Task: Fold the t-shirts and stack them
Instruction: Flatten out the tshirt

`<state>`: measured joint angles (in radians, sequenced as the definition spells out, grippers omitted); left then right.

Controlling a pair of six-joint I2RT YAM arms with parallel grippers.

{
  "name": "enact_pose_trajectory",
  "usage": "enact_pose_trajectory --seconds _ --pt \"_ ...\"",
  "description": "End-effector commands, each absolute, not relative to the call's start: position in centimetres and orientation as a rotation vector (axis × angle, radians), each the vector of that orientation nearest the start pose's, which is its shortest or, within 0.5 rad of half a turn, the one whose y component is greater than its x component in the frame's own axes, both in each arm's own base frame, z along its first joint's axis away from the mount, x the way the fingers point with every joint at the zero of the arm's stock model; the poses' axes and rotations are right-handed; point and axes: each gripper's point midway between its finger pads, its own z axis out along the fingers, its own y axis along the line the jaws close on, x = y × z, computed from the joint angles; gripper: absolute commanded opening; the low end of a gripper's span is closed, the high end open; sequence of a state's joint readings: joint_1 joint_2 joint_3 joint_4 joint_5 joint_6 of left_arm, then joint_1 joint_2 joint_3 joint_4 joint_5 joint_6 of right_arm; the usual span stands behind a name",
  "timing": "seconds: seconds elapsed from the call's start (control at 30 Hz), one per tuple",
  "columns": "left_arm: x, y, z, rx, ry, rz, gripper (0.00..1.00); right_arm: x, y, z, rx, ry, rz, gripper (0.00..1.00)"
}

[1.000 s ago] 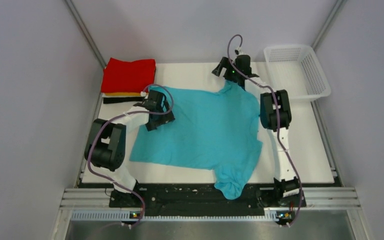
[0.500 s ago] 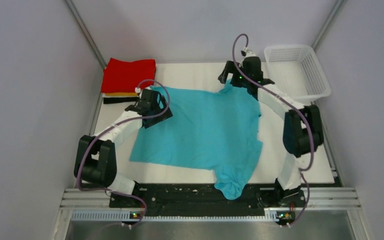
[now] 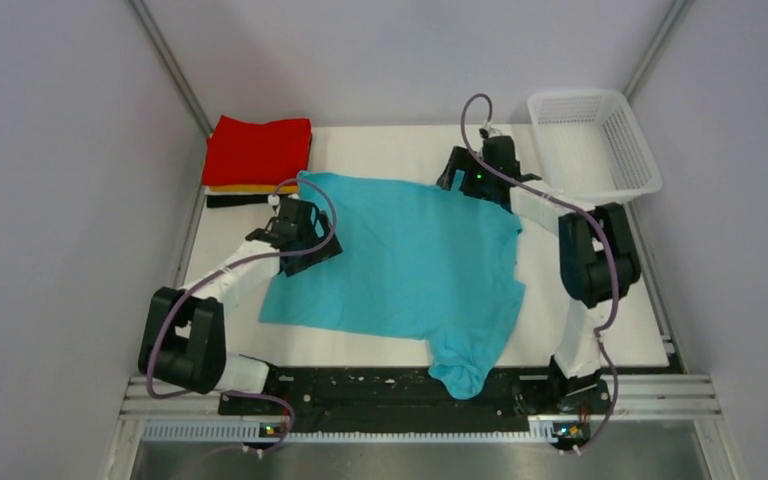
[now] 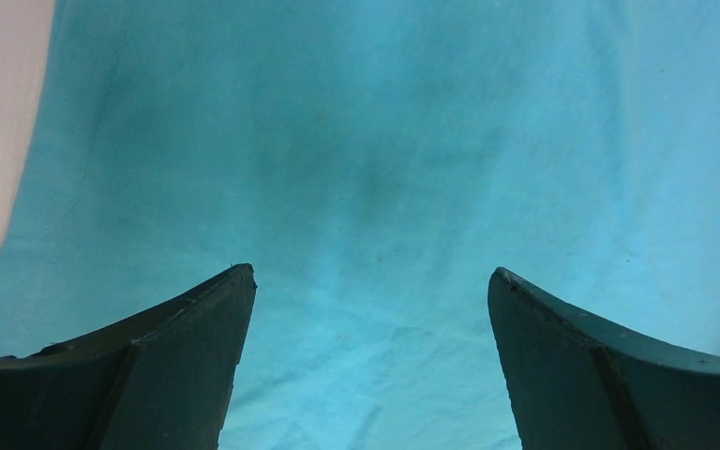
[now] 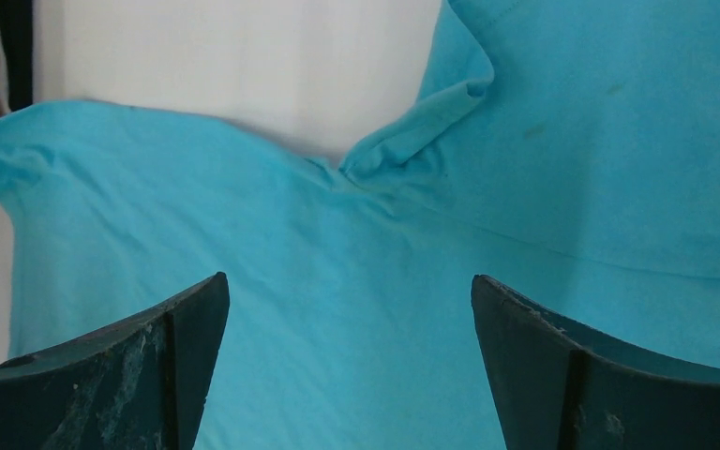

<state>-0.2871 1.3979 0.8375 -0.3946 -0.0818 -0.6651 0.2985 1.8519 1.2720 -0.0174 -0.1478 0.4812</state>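
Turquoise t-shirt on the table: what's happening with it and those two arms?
The turquoise short-sleeved t-shirt lies spread flat, unfolded, one end bunched at the near edge of the white table. The left gripper and right gripper hover over it, fingers open, holding nothing. A folded red t-shirt waits at the far left.

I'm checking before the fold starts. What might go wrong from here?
The tee's bunched end overhangs the table's near edge; it may snag or drag. Its far-left corner lies near the stack; a pull might disturb it. The curled fold may get creased in.
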Motion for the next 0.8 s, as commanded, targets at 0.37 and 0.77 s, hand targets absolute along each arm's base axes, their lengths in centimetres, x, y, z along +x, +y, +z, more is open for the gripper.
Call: enact_pose_trajectory --seconds 0.37,0.77 --pt "31.4 -10.4 4.5 -0.546 2.529 -0.249 0.99 61.3 27.0 9.0 0.080 2.091 0.772 0.98" --pt "30.8 -10.5 6.5 -0.528 2.474 -0.302 0.99 55.8 25.7 18.0 -0.021 2.066 0.617 0.99"
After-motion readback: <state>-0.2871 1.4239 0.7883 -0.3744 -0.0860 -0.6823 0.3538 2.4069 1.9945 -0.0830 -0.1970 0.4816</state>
